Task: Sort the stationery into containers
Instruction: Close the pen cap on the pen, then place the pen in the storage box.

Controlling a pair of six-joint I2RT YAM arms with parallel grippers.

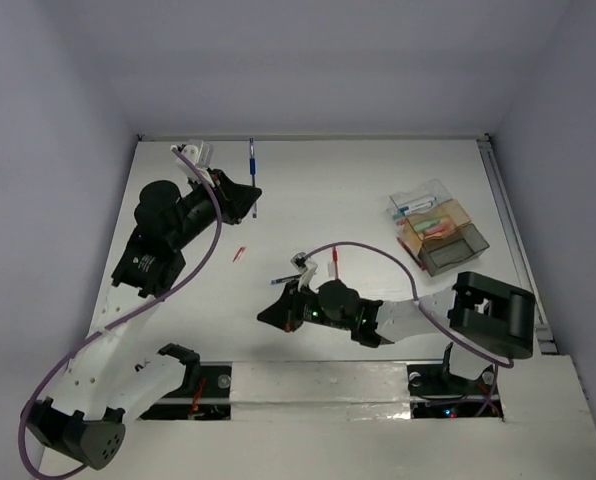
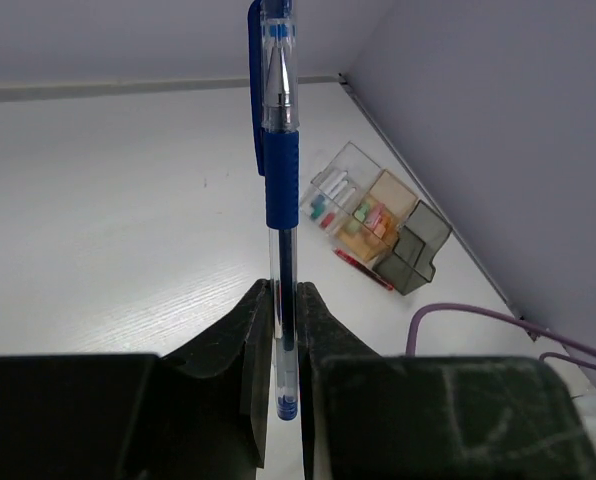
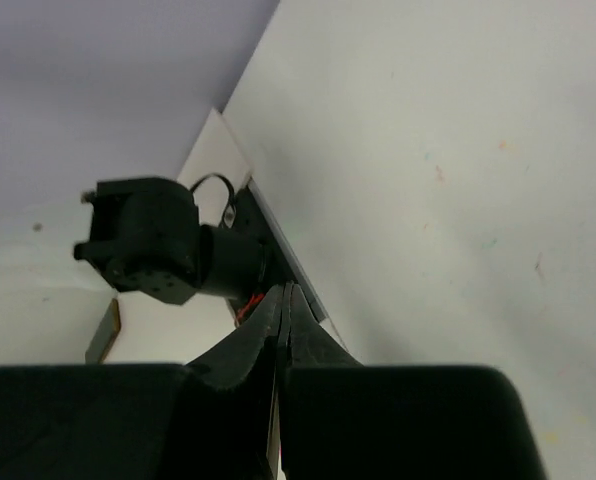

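Note:
My left gripper [image 1: 252, 197] [image 2: 286, 292] is shut on a blue pen [image 2: 281, 170] [image 1: 252, 158] near its tail, at the table's far left. The pen sticks out crosswise to the fingers. The containers [image 1: 438, 230] [image 2: 378, 222], clear, orange-tan and grey boxes joined side by side, stand at the right with small coloured items inside. A red pen [image 2: 364, 268] lies against their near side. My right gripper [image 1: 266, 316] [image 3: 283, 292] is shut with nothing between the jaws, low over the table's middle. Another red pen [image 1: 335, 263], a small red piece [image 1: 240, 254] and a blue-and-white pen [image 1: 286, 279] lie close by.
A purple cable [image 1: 363, 248] loops from the right arm over the middle of the table. A black arm joint [image 3: 143, 250] shows at the left of the right wrist view. Grey walls close the table at the back and both sides.

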